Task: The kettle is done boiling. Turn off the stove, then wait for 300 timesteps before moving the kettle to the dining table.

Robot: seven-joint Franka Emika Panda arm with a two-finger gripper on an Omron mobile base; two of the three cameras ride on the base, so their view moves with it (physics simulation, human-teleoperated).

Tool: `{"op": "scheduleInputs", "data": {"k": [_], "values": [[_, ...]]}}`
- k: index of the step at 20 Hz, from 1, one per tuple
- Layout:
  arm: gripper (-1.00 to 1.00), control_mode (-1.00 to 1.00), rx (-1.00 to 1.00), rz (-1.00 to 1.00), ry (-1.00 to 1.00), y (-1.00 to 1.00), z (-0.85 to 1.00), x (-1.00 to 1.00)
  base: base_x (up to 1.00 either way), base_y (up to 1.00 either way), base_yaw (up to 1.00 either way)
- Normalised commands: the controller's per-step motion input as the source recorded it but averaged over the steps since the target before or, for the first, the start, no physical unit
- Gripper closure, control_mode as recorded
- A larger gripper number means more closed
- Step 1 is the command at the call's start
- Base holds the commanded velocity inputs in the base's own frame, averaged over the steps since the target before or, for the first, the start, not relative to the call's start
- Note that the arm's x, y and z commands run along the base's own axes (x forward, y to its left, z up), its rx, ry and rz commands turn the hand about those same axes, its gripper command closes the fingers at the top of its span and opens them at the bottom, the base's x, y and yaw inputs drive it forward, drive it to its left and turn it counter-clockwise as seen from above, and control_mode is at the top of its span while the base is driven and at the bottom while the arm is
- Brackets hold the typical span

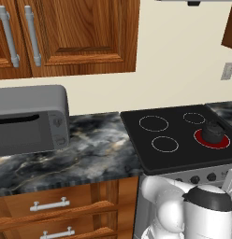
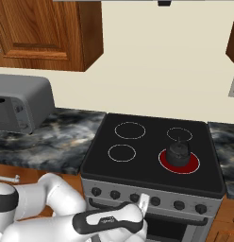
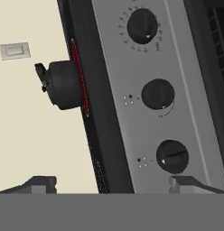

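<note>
The small dark kettle (image 1: 213,131) (image 2: 178,152) sits on the front right burner of the black stove (image 1: 157,154) (image 2: 137,168), and that burner glows red. In the rolled hand view the kettle (image 3: 64,85) shows side-on above the grey knob panel. My gripper (image 2: 144,204) (image 3: 114,185) hangs low in front of the oven's knob row, open, with nothing between its fingers. Three black knobs face it; the nearest knob (image 3: 172,156) lies just beyond one fingertip (image 3: 190,184). The dining table is out of view.
A grey microwave (image 1: 29,119) (image 2: 17,108) stands on the marbled counter (image 1: 94,154) left of the stove. Wood cabinets hang above, and drawers sit below the counter. A wall outlet (image 1: 228,71) (image 3: 14,50) is behind the stove's right side.
</note>
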Motion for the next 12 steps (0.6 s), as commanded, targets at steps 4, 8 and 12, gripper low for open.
{"op": "scheduleInputs", "data": {"k": [4, 8, 12], "values": [[-1.00, -1.00, 0.05, -0.03, 0.00, -0.21, -0.18, 0.00, 0.00, 0.00, 0.00], [-1.00, -1.00, 0.03, -0.02, 0.00, -0.16, -0.10, 0.04, 0.00, 0.00, 0.00], [-1.00, -1.00, 0.04, -0.02, 0.00, -0.14, -0.06, 0.10, 0.00, 0.00, 0.00]]}}
